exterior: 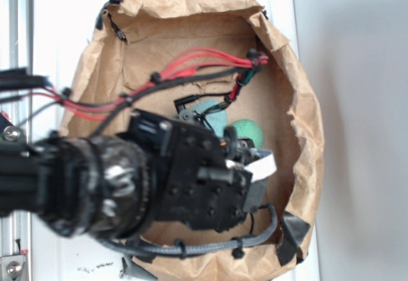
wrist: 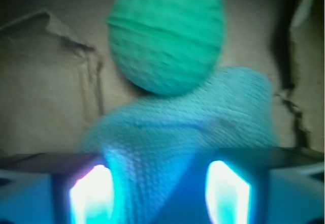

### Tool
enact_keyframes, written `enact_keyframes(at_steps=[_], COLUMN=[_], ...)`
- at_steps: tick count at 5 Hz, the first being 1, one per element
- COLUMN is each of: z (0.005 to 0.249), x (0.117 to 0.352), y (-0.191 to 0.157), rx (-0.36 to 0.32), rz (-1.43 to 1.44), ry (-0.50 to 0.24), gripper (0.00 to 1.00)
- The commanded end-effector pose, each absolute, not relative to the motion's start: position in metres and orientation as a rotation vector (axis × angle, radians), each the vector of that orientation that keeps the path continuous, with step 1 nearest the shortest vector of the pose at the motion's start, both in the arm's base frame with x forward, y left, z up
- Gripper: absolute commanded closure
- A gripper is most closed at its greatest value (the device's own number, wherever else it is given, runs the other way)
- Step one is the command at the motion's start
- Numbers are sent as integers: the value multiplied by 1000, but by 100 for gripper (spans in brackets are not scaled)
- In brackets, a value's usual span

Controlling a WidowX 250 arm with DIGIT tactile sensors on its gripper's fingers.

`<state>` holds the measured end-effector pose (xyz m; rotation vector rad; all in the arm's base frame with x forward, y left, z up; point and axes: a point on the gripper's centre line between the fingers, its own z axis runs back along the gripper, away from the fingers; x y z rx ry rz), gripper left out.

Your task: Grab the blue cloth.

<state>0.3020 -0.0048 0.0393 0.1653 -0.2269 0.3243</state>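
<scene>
Inside crumpled paper bag: blue cloth, green ball.
Ball touching cloth's upper edge, frame centre; gripper spread apart around cloth, not clamped.

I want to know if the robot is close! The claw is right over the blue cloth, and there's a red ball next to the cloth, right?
Almost. The ball is green, not red; the wrist view shows it clearly. The rest holds: the gripper is right over the blue cloth, and the ball lies next to the cloth.
</scene>
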Motion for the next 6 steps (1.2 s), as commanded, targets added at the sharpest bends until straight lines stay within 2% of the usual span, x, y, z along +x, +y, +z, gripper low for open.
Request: enact_keyframes(at_steps=[1, 3, 4, 5, 6], z=[45, 85, 107, 134, 157], x=[308, 304, 311, 308, 299], y=[0, 7, 10, 14, 23], rx=[204, 148, 131, 149, 135], rz=[370, 402, 393, 402, 414], ry=[-342, -320, -287, -255, -248], gripper=[100, 100, 100, 100, 100])
